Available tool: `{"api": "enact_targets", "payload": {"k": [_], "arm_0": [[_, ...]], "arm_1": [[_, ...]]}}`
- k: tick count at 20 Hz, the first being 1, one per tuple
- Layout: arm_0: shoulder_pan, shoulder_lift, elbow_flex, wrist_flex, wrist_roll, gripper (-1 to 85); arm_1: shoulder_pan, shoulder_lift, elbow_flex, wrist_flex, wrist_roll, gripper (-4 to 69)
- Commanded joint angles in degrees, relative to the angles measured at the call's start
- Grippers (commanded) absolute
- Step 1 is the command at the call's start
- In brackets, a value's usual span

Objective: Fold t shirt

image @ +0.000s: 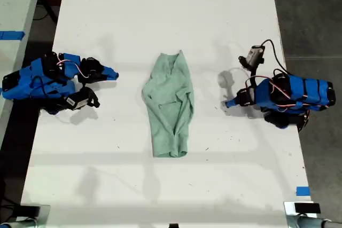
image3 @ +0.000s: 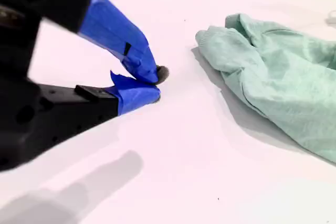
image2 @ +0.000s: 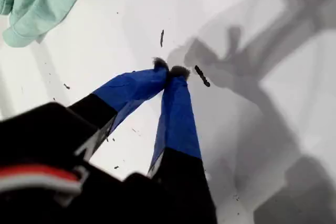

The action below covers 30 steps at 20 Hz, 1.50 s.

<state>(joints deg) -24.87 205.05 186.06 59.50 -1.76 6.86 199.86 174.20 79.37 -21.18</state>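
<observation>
Shirt (image: pixel 170 105) lies crumpled mid-table (image: pixel 160 14), between arms. My first gripper (image2: pixel 169 70) and my second gripper (image3: pixel 155 84) both closed, empty, well clear. Judgement: spread jaws first, pinch hem corners, lift evenly.

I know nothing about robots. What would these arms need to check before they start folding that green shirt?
1. Shirt fully on the table, between the two arms: ok.
2. Shirt lying flat: not ok, it is wrinkled and bunched.
3. My first gripper free of cloth: ok, shut on nothing.
4. My second gripper free of cloth: ok, shut on nothing, short of the shirt.
5. Jaws open for a grasp: not ok, both are shut.
6. Sleeves and hem told apart: cannot tell.
</observation>
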Motion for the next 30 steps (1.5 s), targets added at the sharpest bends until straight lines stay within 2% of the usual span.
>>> {"api": "enact_targets", "payload": {"k": [1, 30], "arm_0": [[-0.3, 0.4, 2.3, -1.0, 0.3, -0.2], [0.0, 0.4, 2.3, -1.1, 0.3, -0.2]], "arm_1": [[0.0, 0.7, 3.3, -1.6, 1.1, 1.5], [-0.8, 0.7, 3.3, -1.6, 2.0, 1.4]]}}
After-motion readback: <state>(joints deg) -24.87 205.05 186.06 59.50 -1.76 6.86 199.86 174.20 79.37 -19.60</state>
